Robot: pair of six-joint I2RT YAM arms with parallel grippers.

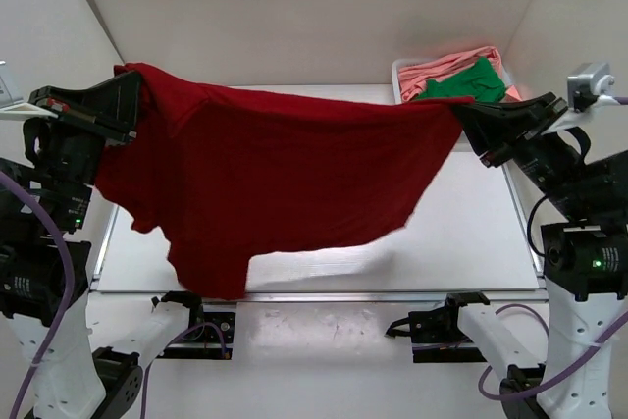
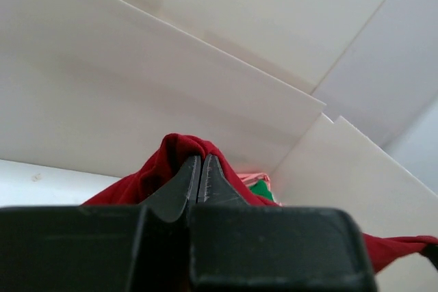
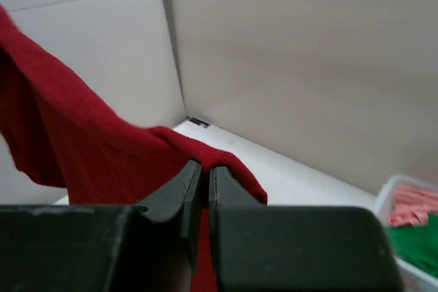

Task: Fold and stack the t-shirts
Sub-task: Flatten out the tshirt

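Observation:
A dark red t-shirt (image 1: 285, 174) hangs spread in the air above the table, stretched between both arms. My left gripper (image 1: 137, 95) is shut on its upper left corner; in the left wrist view the gripper (image 2: 201, 158) pinches red cloth (image 2: 171, 152). My right gripper (image 1: 459, 117) is shut on the upper right corner, and the right wrist view shows that gripper (image 3: 204, 167) clamped on a red fold (image 3: 226, 162). The shirt's lower edge hangs down near the table's front. A green t-shirt (image 1: 461, 85) and a salmon pink t-shirt (image 1: 442, 68) lie in the basket.
The white basket (image 1: 397, 74) stands at the back right corner of the white table (image 1: 471, 233). Pale walls enclose the table at the back and both sides. The arm bases and cables sit along the near edge.

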